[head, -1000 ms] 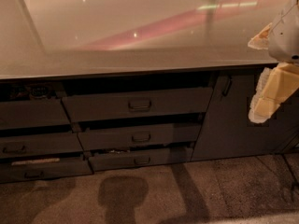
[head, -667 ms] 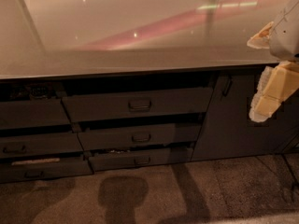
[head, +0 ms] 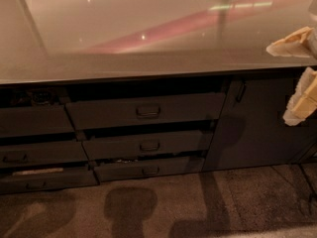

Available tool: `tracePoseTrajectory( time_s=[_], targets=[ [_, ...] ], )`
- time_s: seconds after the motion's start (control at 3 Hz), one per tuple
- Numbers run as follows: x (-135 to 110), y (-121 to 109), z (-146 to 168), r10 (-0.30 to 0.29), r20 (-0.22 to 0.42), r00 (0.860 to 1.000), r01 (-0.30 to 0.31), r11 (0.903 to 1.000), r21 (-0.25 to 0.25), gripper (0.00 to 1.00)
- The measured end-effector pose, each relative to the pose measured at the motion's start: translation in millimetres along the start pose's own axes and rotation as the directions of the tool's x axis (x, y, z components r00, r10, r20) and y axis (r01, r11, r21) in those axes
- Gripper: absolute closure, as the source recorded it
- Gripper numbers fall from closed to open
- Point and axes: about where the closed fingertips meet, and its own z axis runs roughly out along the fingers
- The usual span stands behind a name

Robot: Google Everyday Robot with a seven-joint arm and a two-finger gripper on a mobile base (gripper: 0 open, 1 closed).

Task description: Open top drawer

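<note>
Cream two-finger gripper (head: 280, 83) hangs far right, fingers apparently spread, holding nothing. We should centre on the wide dark grey top drawer's (head: 188, 108) small bar handle (head: 147, 111), then pull straight.

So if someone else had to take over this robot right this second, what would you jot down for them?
Gripper: open, holding nothing, at the far right, in front of the cabinet door.
Top drawer: just under the counter, top of the middle stack. Its handle is untouched, well to the left of the gripper.
Done: nothing visible yet; the drawer's inside does not show, so treat it as not opened.
Left: bring the gripper to the handle, close on it and pull the drawer out.
</note>
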Motion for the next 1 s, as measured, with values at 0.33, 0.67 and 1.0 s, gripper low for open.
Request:
tracePoseTrajectory(
  time_s=[0.33, 0.67, 1.0],
  targets=[
    [-9.2, -0.6, -0.4, -0.02, 0.129, 0.991, 0.026, 0.9985, -0.047, 0.0],
    [-9.1, -0.6, -0.2, -0.02, 0.13, 0.991, 0.026, 0.9985, -0.047, 0.0],
    [19.7, -22.4, 34.3, 0.079, 0.19, 0.979, -0.061, 0.9933, -0.098, 0.0]
  ],
)
